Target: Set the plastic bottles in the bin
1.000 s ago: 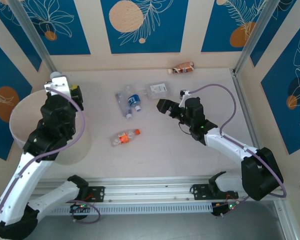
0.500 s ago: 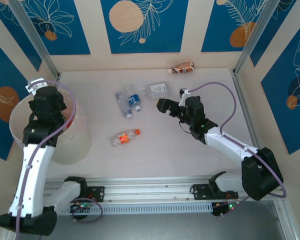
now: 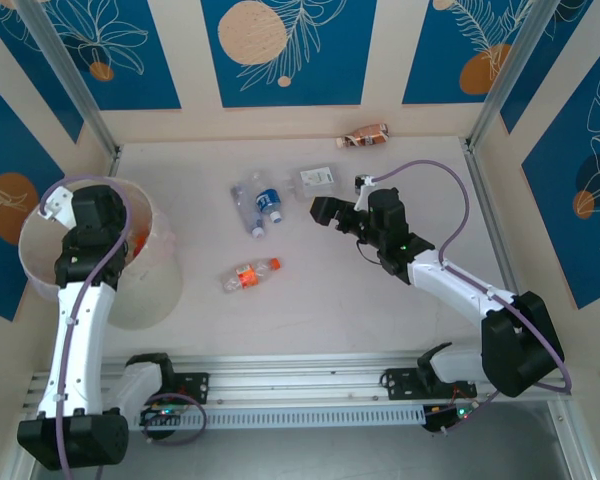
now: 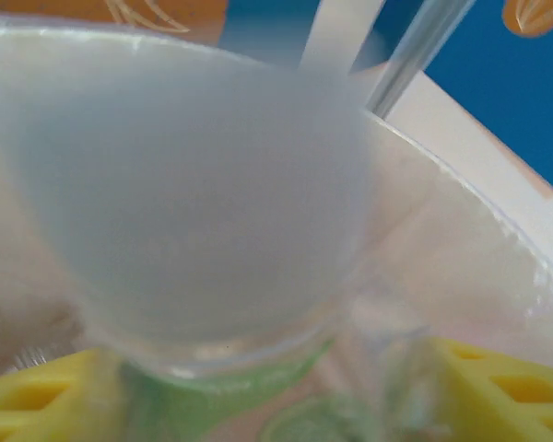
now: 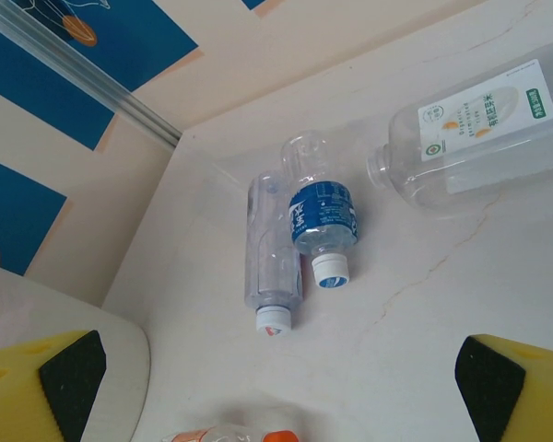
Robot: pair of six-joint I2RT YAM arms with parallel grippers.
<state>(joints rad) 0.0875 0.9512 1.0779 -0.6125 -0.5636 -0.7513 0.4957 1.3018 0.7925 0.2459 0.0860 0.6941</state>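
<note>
While the left gripper (image 4: 267,396) hangs inside the bin (image 3: 28,262), its yellow fingers (image 4: 502,387) stand apart with a blurred green bottle (image 4: 203,276) between them. A gap shows on the bottle's right side, so it does not look clamped. The bin sits at the table's (image 3: 310,310) left edge.

Over mid-table the right gripper (image 3: 322,212) hovers with its jaws spread wide and nothing between them. Just beyond it, toward the far edge, lies a white-label bottle (image 3: 317,180), flat on its side. To the left of that, a blue bottle (image 5: 321,219) and a clear bottle (image 5: 269,253) lie side by side, touching, with their white caps toward the near edge. Nearer the arms, an orange bottle (image 3: 251,274) lies alone on its side, well apart from the pair. A brown bottle (image 3: 365,136) rests against the far edge, near the far right corner.
</note>
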